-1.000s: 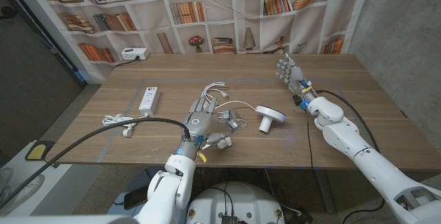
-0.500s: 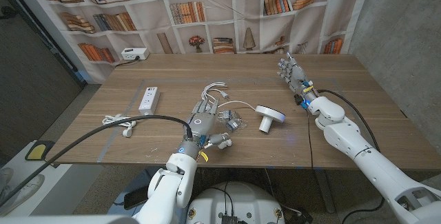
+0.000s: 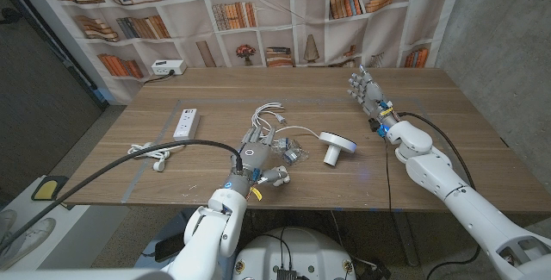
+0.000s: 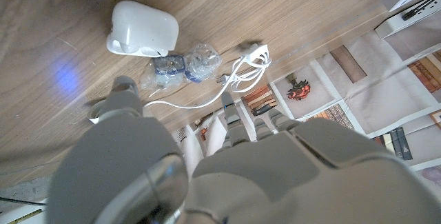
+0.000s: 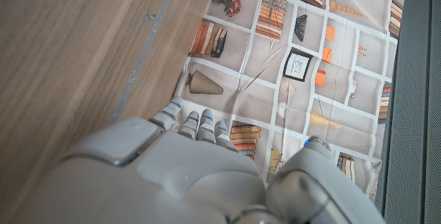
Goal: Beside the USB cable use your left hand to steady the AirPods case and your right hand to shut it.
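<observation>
White and open, your AirPods case (image 3: 337,147) sits on the wooden tabletop (image 3: 448,133), lid hinged out to one side. Just beside the AirPods case, toward the far edge of the tabletop, lie two small clear-wrapped packets (image 3: 290,152), and beyond those the coiled white USB cable (image 3: 269,114). Your left robot hand (image 3: 256,156) is near the AirPods case on its left side, fingers spread and gripping nothing, apart from the case. Your right robot hand (image 3: 365,91) is well apart from the AirPods case, toward the far edge of the tabletop, fingers extended and also holding nothing. Farther from the AirPods case than the cable, on your left, you have a white power strip (image 3: 187,124) and a white cord (image 3: 151,150).
</observation>
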Robot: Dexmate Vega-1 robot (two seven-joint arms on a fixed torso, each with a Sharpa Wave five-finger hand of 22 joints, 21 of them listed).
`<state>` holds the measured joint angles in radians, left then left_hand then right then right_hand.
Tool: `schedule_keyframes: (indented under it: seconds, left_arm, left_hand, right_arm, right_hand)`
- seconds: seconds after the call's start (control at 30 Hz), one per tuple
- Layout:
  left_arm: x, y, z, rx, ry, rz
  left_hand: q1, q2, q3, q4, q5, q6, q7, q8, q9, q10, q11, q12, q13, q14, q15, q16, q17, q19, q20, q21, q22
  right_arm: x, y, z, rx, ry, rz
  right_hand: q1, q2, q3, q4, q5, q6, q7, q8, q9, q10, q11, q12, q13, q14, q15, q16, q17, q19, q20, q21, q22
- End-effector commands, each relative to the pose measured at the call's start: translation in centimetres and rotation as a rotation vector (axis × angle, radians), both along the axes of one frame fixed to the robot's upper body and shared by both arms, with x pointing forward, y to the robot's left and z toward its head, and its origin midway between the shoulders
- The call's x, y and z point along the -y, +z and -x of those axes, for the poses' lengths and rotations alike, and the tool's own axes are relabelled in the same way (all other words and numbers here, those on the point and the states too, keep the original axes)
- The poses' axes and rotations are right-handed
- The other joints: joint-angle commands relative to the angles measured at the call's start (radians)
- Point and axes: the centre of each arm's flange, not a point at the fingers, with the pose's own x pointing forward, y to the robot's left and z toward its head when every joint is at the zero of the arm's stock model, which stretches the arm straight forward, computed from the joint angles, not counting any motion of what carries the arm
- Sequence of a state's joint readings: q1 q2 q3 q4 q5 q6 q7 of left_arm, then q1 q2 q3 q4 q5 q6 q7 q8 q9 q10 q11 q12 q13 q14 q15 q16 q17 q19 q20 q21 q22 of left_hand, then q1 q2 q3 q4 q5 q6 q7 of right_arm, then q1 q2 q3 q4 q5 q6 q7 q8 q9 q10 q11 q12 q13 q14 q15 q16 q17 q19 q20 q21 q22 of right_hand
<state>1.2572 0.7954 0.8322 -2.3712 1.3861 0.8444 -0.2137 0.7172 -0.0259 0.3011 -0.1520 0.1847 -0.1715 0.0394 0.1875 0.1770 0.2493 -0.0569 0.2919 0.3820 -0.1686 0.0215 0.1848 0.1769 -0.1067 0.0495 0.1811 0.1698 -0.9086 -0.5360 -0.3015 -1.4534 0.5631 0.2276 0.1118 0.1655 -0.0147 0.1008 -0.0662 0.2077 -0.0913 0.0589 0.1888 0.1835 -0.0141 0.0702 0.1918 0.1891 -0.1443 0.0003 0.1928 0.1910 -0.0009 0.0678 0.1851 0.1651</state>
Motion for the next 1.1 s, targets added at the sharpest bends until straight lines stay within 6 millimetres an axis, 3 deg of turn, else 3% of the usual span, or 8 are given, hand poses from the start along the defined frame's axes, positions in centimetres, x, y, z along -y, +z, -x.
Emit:
schedule_keyframes:
  seconds: [0.03,0.57,1.1]
  left_arm:
    - [0.0,0.0,0.0,-0.067,-0.008,-0.05]
    - [-0.5,-0.1,0.2,-0.097,0.002,-0.04]
    - [-0.6,-0.9,-0.1,-0.101,-0.006,-0.03]
  left_hand:
    - [0.008,0.002,0.008,-0.002,0.004,-0.378,0.007,-0.005,0.003,-0.005,-0.001,-0.002,0.004,-0.022,0.004,-0.001,0.002,-0.014,0.005,-0.001,0.003]
    - [-0.002,-0.004,0.005,0.003,-0.003,-0.357,0.002,0.004,0.002,0.025,0.006,0.007,0.011,-0.009,0.002,0.008,0.002,-0.019,0.013,0.005,0.004]
    - [-0.007,-0.004,0.005,0.005,-0.005,-0.349,0.001,0.005,0.002,0.043,-0.01,0.012,0.016,0.003,-0.003,0.014,0.002,-0.012,0.01,0.009,0.004]
  right_arm:
    - [-0.1,0.2,0.2,0.002,-0.002,0.001]
    - [-0.4,0.0,0.2,-0.002,-0.002,0.001]
    - [-0.8,0.1,0.3,0.004,-0.001,0.001]
  right_hand:
    - [0.008,0.004,0.002,-0.006,-0.004,-0.003,-0.008,0.004,0.003,-0.004,0.001,0.006,0.002,-0.006,-0.002,0.002,0.003,-0.007,0.006,-0.003,0.004]
    - [0.008,0.005,0.001,-0.007,-0.005,-0.003,-0.008,0.004,0.003,-0.006,0.002,0.006,0.002,-0.006,-0.003,0.002,0.003,-0.009,0.007,-0.003,0.004]
    - [0.008,0.006,0.001,-0.009,-0.005,-0.004,-0.009,0.004,0.003,-0.007,0.001,0.006,0.002,-0.007,-0.004,0.002,0.003,-0.01,0.009,-0.002,0.004]
